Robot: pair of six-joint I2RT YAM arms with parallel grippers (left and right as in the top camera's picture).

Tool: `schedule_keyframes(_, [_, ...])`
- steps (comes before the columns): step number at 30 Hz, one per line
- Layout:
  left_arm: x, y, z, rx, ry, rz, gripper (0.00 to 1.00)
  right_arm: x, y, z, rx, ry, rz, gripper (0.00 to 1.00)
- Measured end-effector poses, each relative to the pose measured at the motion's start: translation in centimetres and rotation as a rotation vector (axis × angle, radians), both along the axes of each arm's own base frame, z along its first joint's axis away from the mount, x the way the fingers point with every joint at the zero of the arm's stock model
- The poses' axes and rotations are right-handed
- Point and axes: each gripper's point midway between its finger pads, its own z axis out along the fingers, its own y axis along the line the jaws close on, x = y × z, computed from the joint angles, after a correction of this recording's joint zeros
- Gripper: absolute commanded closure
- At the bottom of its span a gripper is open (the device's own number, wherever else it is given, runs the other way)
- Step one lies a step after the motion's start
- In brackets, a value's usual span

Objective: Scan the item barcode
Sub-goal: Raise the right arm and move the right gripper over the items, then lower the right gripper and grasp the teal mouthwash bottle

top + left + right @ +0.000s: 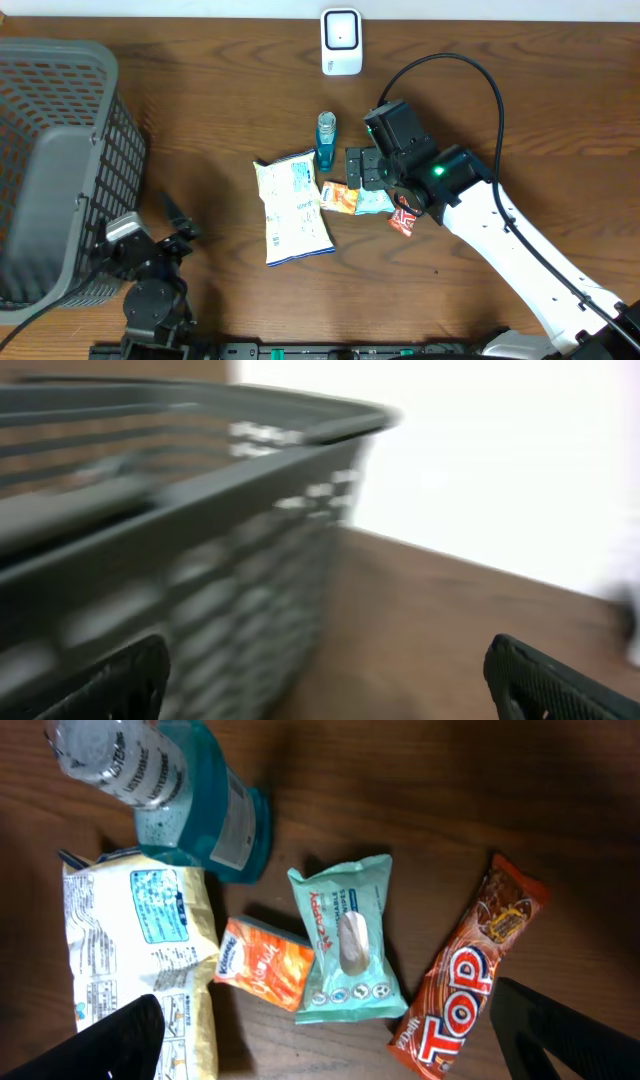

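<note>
Since both tools stand wide and empty, the scan looks unstarted. At the near edge the left gripper (325, 680) sits spread beside the basket (60, 150). Mid-table, the right gripper (325, 1020) hangs agape above the wipes pack (345, 945), between the orange packet (262, 963) and the chocolate bar (465, 980). Grasping one and presenting it to the far scanner (341, 41) remains.

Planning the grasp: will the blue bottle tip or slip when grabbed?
Likely tippy: the blue bottle seems to stand upright on a narrow base. Its smooth plastic looks rigid but probably slick. Visible liquid suggests some heft.
</note>
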Motion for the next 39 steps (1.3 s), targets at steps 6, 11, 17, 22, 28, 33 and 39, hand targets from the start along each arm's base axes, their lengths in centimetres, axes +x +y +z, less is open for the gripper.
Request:
schedule_keyframes(6, [1.2,-4.7,-0.3,-0.016,0.011,-0.281,0.01,0.6,0.4,0.4,0.019,-0.028,0.000,0.01])
schedule_keyframes(11, [0.8,-6.4,-3.9,-0.026,0.161,-0.386,0.01,1.2,1.5,1.2,0.073,-0.057,0.018,0.01])
schedule_keyframes(17, [0.3,-7.0,-6.1,-0.035,0.253,-0.421,0.01,2.0,2.5,2.7,0.101,-0.070,0.030,0.01])
schedule_keyframes(22, [-0.1,-7.0,-7.2,-0.038,0.303,-0.426,0.01,2.8,3.1,2.7,0.096,-0.055,0.032,0.01])
schedule_keyframes(28, [-0.9,-6.9,-9.0,-0.042,0.382,-0.423,0.01,3.0,3.2,2.6,0.084,-0.040,0.030,0.01])
schedule_keyframes(33, [-1.4,-6.8,-10.1,-0.044,0.432,-0.421,0.01,2.9,2.8,2.6,0.070,-0.031,0.012,0.01])
schedule_keyframes(39, [-1.7,-6.8,-10.7,-0.046,0.462,-0.420,0.01,2.1,2.1,1.5,0.031,0.018,0.000,0.01])
